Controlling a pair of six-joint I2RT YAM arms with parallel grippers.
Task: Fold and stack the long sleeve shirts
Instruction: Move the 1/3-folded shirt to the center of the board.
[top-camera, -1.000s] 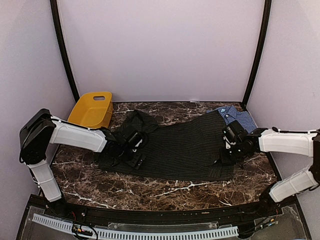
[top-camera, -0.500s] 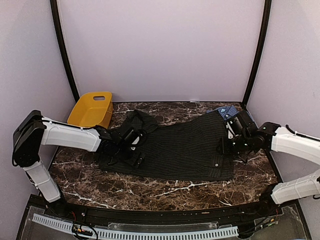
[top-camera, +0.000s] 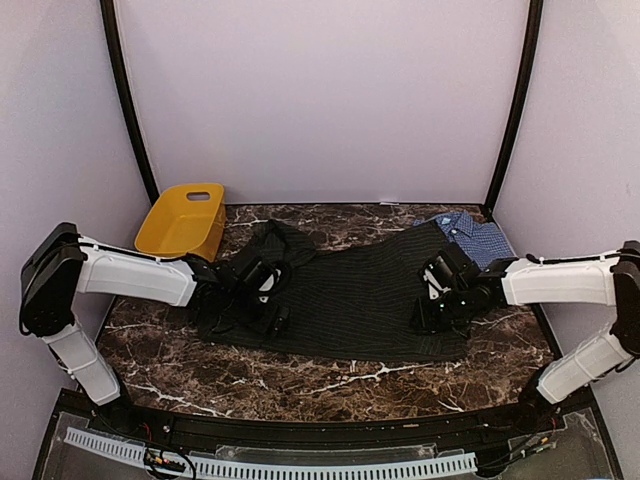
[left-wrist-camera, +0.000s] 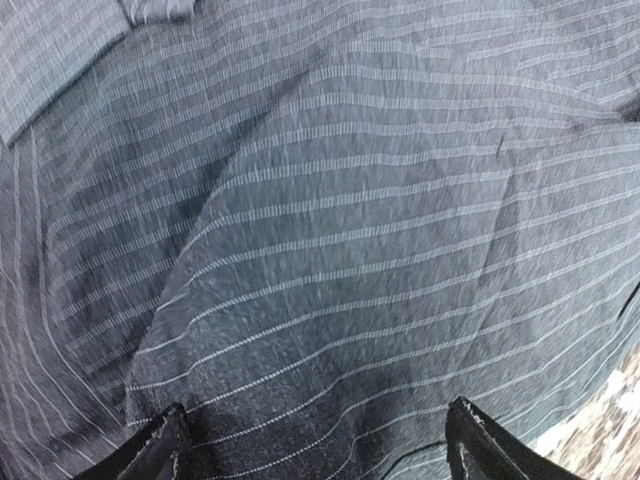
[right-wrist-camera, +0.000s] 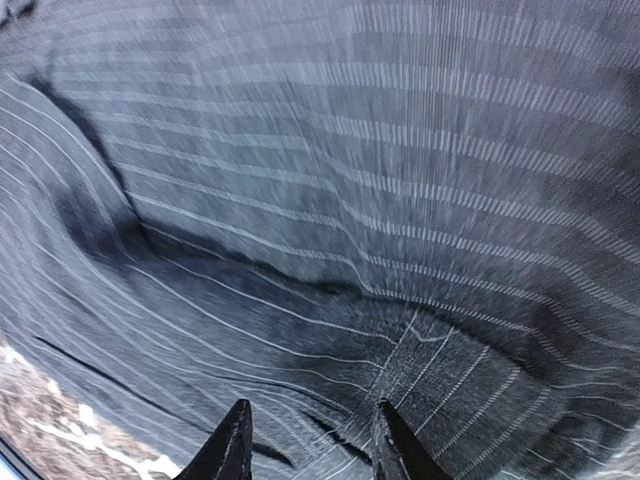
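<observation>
The black pinstriped long sleeve shirt (top-camera: 350, 300) lies spread flat across the middle of the table. Its collar end is bunched at the left. The blue checked shirt (top-camera: 472, 235) lies crumpled at the back right, partly under the black one's corner. My left gripper (top-camera: 262, 300) rests low over the black shirt's left part. In the left wrist view its jaws (left-wrist-camera: 320, 452) stand wide open over striped cloth (left-wrist-camera: 330, 250). My right gripper (top-camera: 426, 304) hovers over the shirt's right part. Its jaws (right-wrist-camera: 312, 445) are open a moderate way, above a seam and a fold (right-wrist-camera: 300, 290), with nothing pinched between them.
A yellow plastic basket (top-camera: 182, 220) stands at the back left corner. Bare marble table (top-camera: 350, 385) shows along the front of the shirt, and at the frame corners in both wrist views (left-wrist-camera: 605, 430) (right-wrist-camera: 40, 420). Purple walls enclose the table on three sides.
My right gripper opened, lifted toward the back right, then swung left and came down over the black shirt's right part. The left gripper stayed open and barely shifted.
</observation>
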